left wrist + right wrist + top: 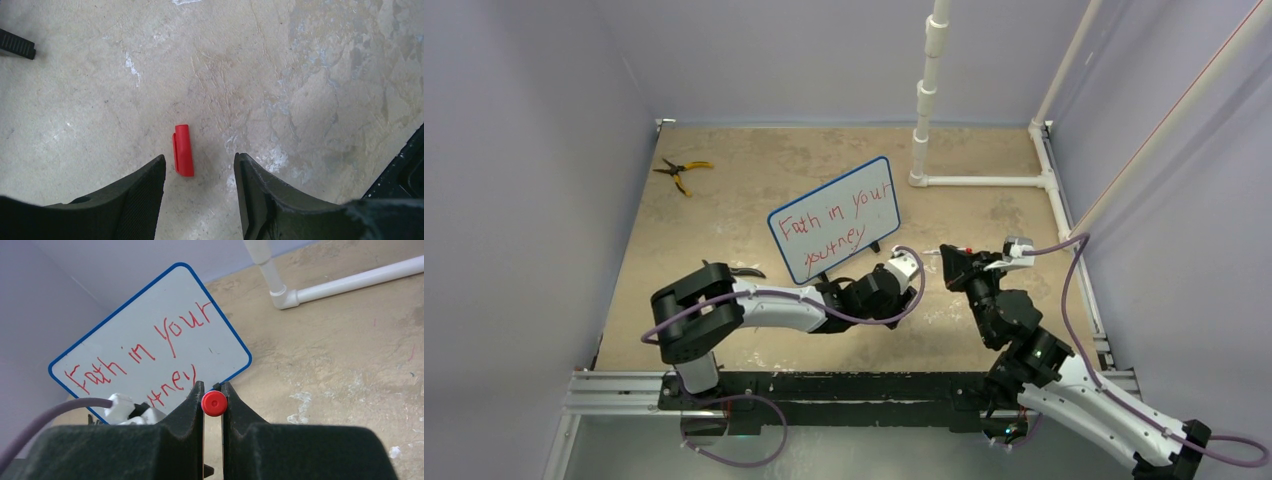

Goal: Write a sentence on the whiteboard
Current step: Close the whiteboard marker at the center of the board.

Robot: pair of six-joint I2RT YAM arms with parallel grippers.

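Observation:
The whiteboard stands tilted at mid-table with its blue frame and shows large in the right wrist view. The sentence is in red, in two lines, reading roughly "Faith in your journey". My right gripper is just right of the board. It is shut on a red marker, seen end-on between the fingers. My left gripper is open, low over the table in front of the board. A red marker cap lies on the table just ahead of its left finger.
Yellow-handled pliers lie at the far left. A white PVC pipe frame stands at the back right, also in the right wrist view. A black foot of the board shows at the left wrist view's upper left. Walls enclose the table.

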